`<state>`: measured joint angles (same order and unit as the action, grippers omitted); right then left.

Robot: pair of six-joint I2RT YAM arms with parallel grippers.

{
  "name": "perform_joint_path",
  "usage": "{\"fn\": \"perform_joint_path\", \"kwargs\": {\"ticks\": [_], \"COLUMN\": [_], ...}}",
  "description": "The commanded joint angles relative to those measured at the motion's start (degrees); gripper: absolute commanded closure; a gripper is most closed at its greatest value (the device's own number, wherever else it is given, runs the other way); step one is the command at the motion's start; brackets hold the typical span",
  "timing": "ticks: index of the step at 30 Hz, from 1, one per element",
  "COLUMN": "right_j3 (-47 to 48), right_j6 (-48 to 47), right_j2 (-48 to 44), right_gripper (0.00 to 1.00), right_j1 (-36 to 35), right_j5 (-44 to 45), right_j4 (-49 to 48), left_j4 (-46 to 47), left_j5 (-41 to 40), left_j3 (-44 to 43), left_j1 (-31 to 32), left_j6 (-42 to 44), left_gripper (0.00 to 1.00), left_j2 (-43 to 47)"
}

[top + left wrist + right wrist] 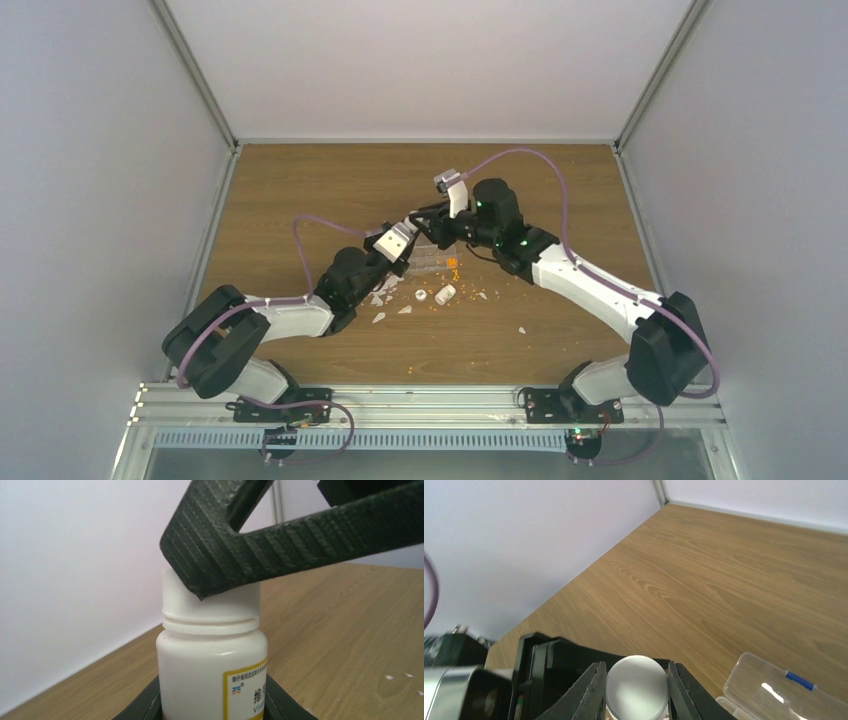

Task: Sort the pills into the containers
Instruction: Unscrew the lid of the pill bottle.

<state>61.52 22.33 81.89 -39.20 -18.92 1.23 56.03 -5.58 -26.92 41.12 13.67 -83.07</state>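
This looks like a robotics lab test cell: plain white walls (100, 150) on metal frame posts (195, 70) box in a bare wooden table (300, 180), and two arms (290, 315) with purple cables (540, 160) are bolted to an aluminium rail (430, 405) at its near edge.

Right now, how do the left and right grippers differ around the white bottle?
Grip point: the left gripper clamps the white bottle low on its labelled body, while the right gripper has its fingers against the cap. Approach: the left gripper comes in level with the bottle, the right gripper from above the cap. Both are on the same bottle.
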Motion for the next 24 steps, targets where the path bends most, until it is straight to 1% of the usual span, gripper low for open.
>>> {"fn": "perform_joint_path", "kwargs": {"ticks": [1,3,5,8,11,14,15,16,18,19,20,24], "right_j3": [-5.99,-8.33,-8.86,-7.63,-6.09,-6.48,-6.53,-6.35,-6.32,-6.18,-5.99,-6.14], "right_j6": [-11.88,-14.89,-15.52,-17.18,-21.63,-22.11,-21.89,-21.2,-17.89,-15.93,-13.8,-5.14], "right_j2": [-5.48,-7.52,-8.03,-7.35,-7.25,-7.78,-7.73,-7.58,-7.64,-7.74,-7.98,-10.02], "right_gripper": [0.5,0.45,0.41,0.37,0.37,0.38,0.37,0.33,0.11,0.02,0.01,0.0], "right_j1": [-0.38,0.55,2.58,5.05,5.77,5.81,5.8,5.79,5.75,5.72,5.65,4.56], "right_j5": [-13.28,-19.76,-26.82,-37.85,-43.84,-45.8,-44.8,-43.14,-36.66,-32.67,-29.29,-11.59], "right_j4": [-6.51,-8.82,-10.16,-8.16,-3.62,-3.98,-3.92,-3.99,-5.19,-5.77,-6.65,-8.84], "left_j4": [2.28,1.86,1.28,0.56,-0.01,0.29,0.31,0.35,0.4,0.47,0.61,0.56], "left_j5": [4.13,10.02,15.85,21.82,22.52,22.85,23.02,23.04,22.53,21.96,20.98,14.6], "left_j3": [-0.33,0.47,1.23,2.34,3.28,3.79,3.87,3.93,4.1,4.1,4.19,3.66], "left_j1": [0.18,-0.62,-1.87,-2.81,-3.08,-3.53,-3.59,-3.59,-3.63,-3.65,-3.61,-3.6], "left_j6": [0.35,-0.12,-1.25,-1.27,-0.85,-0.96,-1.08,-1.12,-1.1,-1.17,-1.4,-2.68], "left_gripper": [0.47,0.46,0.46,0.46,0.46,0.46,0.46,0.46,0.46,0.46,0.45,0.44], "left_j2": [2.67,4.53,6.45,8.84,10.6,11.5,11.63,11.69,11.91,11.97,12.07,11.59]}}
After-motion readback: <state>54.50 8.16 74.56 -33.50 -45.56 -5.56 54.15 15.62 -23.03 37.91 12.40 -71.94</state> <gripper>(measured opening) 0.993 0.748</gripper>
